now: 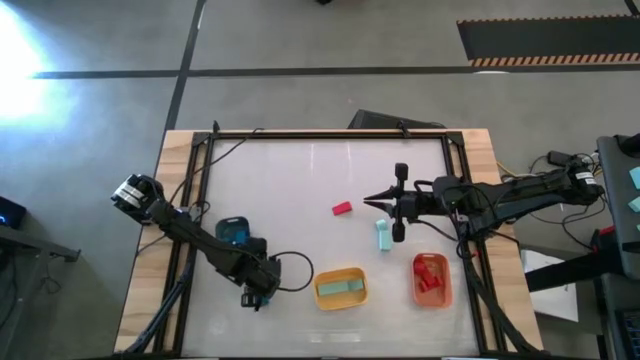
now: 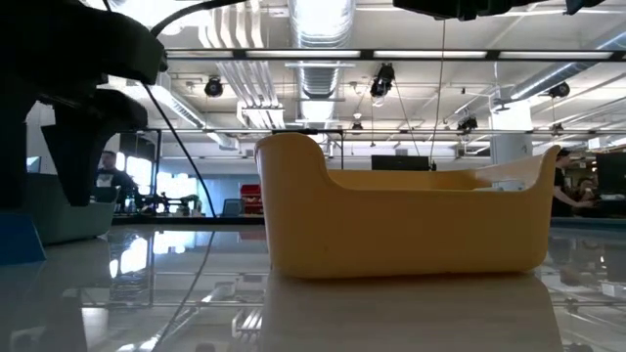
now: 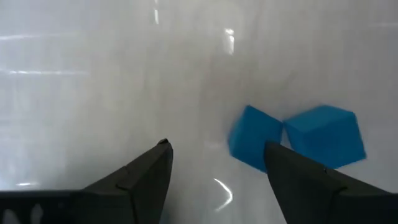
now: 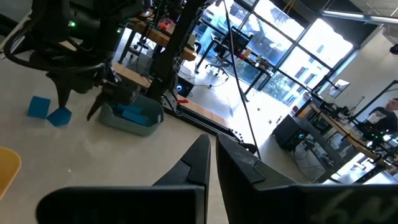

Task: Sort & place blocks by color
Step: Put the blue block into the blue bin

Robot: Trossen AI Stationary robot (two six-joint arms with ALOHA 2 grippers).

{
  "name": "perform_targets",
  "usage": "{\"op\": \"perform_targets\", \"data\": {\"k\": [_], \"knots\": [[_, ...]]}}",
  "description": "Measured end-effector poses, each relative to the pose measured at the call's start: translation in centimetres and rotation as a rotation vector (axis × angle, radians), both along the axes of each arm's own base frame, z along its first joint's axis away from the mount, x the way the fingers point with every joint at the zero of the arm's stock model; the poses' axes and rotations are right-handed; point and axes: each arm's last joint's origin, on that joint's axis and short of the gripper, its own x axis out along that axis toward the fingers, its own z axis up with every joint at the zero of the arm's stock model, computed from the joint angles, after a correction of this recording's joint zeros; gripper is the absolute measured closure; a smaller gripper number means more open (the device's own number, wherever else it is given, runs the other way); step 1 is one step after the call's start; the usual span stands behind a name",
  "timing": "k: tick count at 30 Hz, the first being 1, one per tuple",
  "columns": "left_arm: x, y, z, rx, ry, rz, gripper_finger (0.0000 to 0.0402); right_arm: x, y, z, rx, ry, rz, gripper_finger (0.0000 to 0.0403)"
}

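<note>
My left gripper (image 3: pixel 216 149) is open near the table's near edge, just left of the yellow bin (image 1: pixel 340 288). Two blue blocks (image 3: pixel 255 137) (image 3: pixel 326 134) lie on the table just ahead of one finger (image 3: pixel 292 171), apart from it. My right gripper (image 1: pixel 370 200) is shut, holds nothing and hovers mid-table. A red block (image 1: pixel 342 209) lies to its left, and a mint block (image 1: pixel 383 235) lies just nearer than it. The yellow bin contains a mint block (image 1: pixel 342 288). Red blocks (image 1: pixel 430 272) fill the orange bin (image 1: pixel 443 295).
A grey-blue bin (image 1: pixel 235 232) with a blue block inside stands beside my left forearm, on its far side. The yellow bin (image 2: pixel 401 215) fills the low view. A black frame (image 1: pixel 300 133) and cables run along the table's edges. Bare tabletop lies toward the far side.
</note>
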Motion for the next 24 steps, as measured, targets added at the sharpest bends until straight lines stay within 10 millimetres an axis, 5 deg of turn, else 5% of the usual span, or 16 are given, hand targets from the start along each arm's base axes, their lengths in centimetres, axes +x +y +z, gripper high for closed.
{"op": "perform_targets", "data": {"k": [7,15,24], "knots": [[0.4,0.4,0.3,0.082,-0.053,0.024,0.0166,0.0,0.0,0.0,0.000,0.001,0.000,0.0385],[0.5,-1.0,1.9,-0.079,-0.007,-0.026,0.0166,0.0,0.0,-0.2,-0.002,0.020,-0.003,0.0385],[-0.1,-0.9,0.6,-0.054,0.040,-0.033,0.0166,0.0,0.0,-0.2,0.005,0.018,-0.004,0.0385]]}}
